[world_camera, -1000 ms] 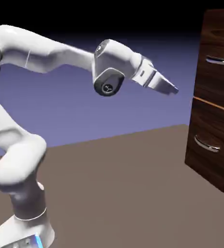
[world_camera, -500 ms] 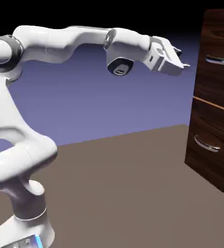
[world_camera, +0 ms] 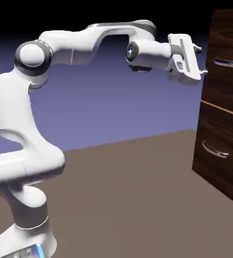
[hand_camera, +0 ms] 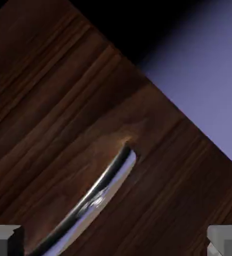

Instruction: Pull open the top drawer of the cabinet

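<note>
The white two-finger claw (world_camera: 201, 61) has been swung up level with the curved silver bar handle (world_camera: 229, 63) of the dark walnut top drawer (world_camera: 228, 75), just beside it. It is spread fully and grips nothing. The tall dark-brown cabinet (world_camera: 224, 131) carries two drawers, two handles.

This is no real room but a rendered test scene, bare as a lab mock-up. A plain brown counter (world_camera: 138, 201) with no texture runs back to a flat blue-violet backdrop (world_camera: 113, 111) that fades to black at the top. The only furnishings are a smooth white robot arm (world_camera: 22, 126) fixed at the counter's near left corner and a dark wood-grain cabinet (world_camera: 224, 101) with silver handles standing at the counter's right edge.
</note>
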`<state>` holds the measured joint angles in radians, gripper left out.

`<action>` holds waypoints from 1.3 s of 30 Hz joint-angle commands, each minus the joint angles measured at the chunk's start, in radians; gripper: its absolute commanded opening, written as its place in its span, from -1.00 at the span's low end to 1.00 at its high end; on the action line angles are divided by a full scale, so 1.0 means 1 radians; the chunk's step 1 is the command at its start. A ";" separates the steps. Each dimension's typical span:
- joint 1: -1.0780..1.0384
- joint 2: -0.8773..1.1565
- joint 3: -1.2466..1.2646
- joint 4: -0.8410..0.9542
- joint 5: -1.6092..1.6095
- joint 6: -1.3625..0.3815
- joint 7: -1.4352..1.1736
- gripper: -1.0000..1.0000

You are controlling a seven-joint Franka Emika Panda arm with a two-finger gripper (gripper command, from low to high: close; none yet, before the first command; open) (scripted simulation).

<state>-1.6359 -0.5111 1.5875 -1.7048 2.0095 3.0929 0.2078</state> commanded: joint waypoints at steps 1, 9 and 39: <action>-0.036 0.001 0.034 0.024 0.044 0.001 -0.012 0.00; -0.321 0.011 0.309 0.215 0.391 0.011 -0.104 0.00; -0.639 -0.013 0.608 0.445 0.664 0.027 -0.107 -1.00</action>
<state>-2.2742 -0.5237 2.1951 -1.2597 2.6724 3.1198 0.1015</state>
